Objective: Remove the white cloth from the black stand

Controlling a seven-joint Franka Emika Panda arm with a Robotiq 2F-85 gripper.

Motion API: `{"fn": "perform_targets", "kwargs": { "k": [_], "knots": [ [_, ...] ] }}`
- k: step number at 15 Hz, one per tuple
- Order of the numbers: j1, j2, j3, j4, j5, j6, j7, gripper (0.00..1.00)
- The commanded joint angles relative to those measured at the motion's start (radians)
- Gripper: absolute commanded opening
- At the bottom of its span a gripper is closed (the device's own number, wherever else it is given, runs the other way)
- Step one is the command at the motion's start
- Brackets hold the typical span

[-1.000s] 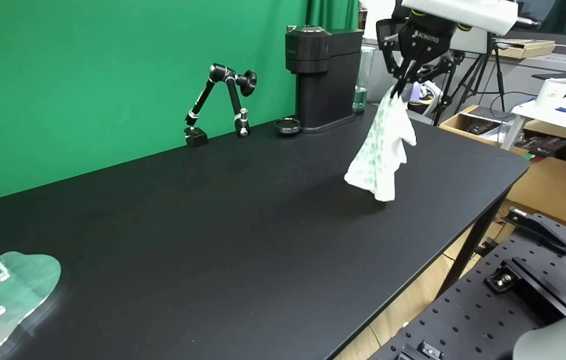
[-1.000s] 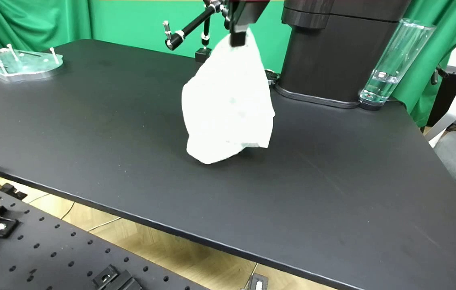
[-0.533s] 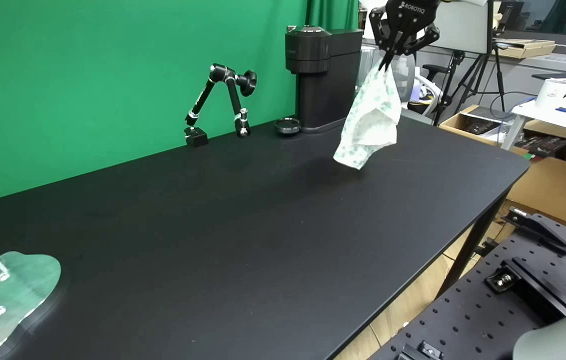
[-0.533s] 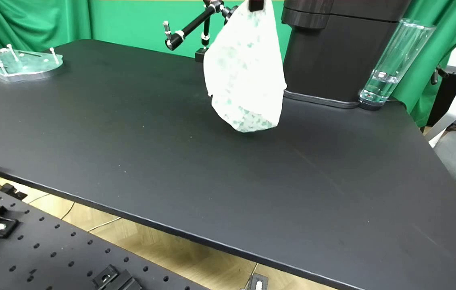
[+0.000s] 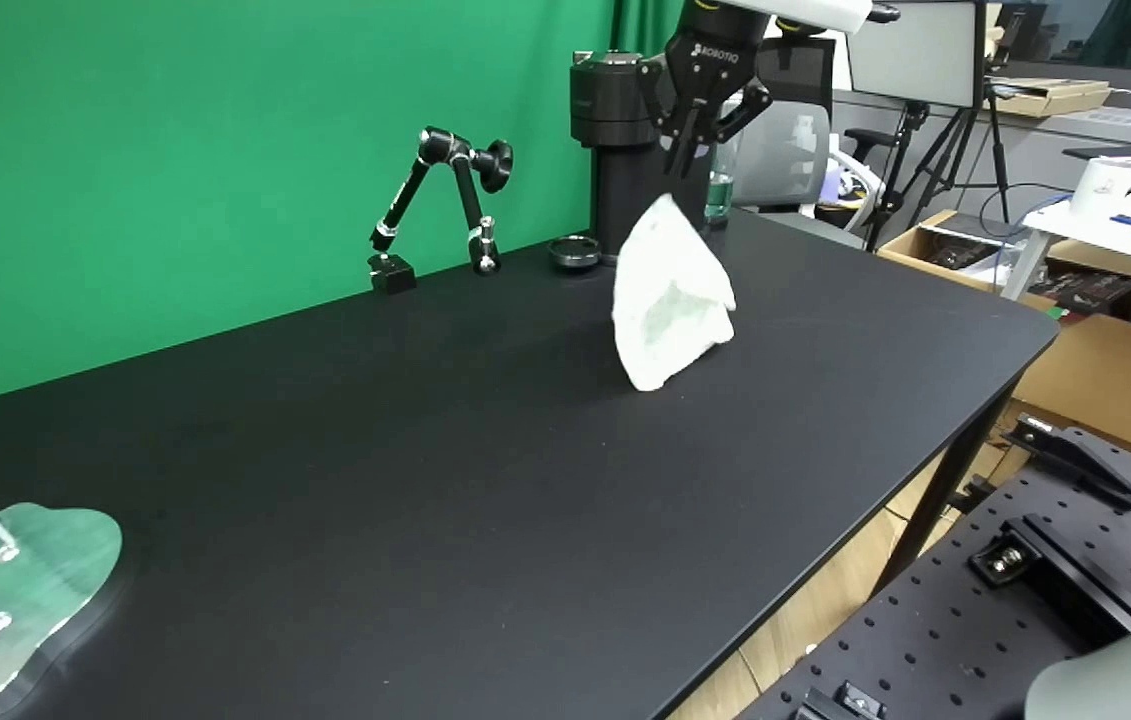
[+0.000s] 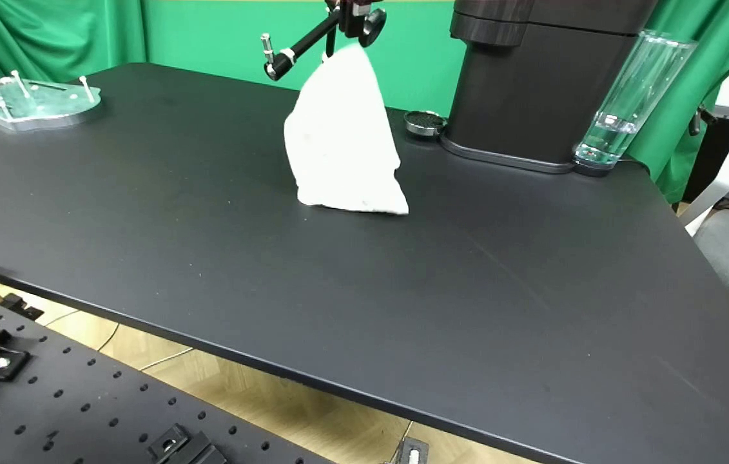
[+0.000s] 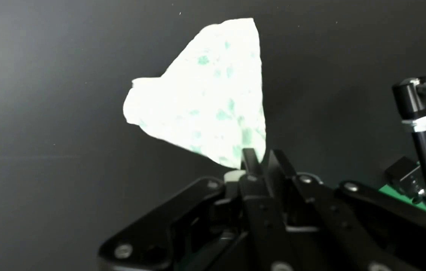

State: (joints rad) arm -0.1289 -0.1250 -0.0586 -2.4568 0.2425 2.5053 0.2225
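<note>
The white cloth [image 5: 670, 300] with green spots stands as a tapering shape over the dark table, its lower edge at or close to the surface; I cannot tell if it touches. It also shows in an exterior view [image 6: 343, 142] and in the wrist view [image 7: 213, 94]. My gripper [image 5: 682, 160] is just above the cloth's top, apart from it. In the wrist view my gripper [image 7: 262, 156] has its fingertips slightly parted with nothing between them. The black stand [image 5: 440, 148], a jointed arm on a small block, is at the table's back edge, bare of cloth.
A black coffee machine [image 5: 653, 190] stands behind the cloth, with a clear water tank [image 6: 628, 106] beside it. A small round dish [image 5: 575, 252] sits at its foot. A greenish clear plate with white pegs [image 5: 45, 570] lies at the table's far end.
My gripper carried the cloth away from the table's right end, toward the stand in an exterior view, then parted its fingers. The cloth has left the gripper and dropped below it.
</note>
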Motion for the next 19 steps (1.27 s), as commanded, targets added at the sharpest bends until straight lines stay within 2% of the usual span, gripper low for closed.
{"fn": "perform_targets", "kwargs": {
  "k": [1, 2, 5, 8, 9, 14, 18, 19],
  "knots": [
    [0.03, 0.053, -0.011, 0.075, 0.01, -0.084, -0.067, 0.46],
    [0.035, 0.052, -0.011, 0.077, 0.013, -0.097, -0.083, 0.52],
    [0.034, 0.024, -0.005, 0.05, -0.067, -0.116, -0.064, 0.74],
    [0.03, -0.003, 0.003, 0.025, -0.175, -0.102, -0.02, 0.94],
    [0.029, -0.009, 0.006, 0.02, -0.213, -0.095, -0.007, 0.98],
    [0.028, -0.033, 0.013, 0.017, -0.28, -0.134, 0.039, 1.0],
    [0.036, -0.055, 0.021, 0.019, -0.266, -0.19, 0.026, 1.0],
    [0.034, -0.053, 0.024, 0.031, -0.264, -0.235, 0.053, 1.0]
  ]
}}
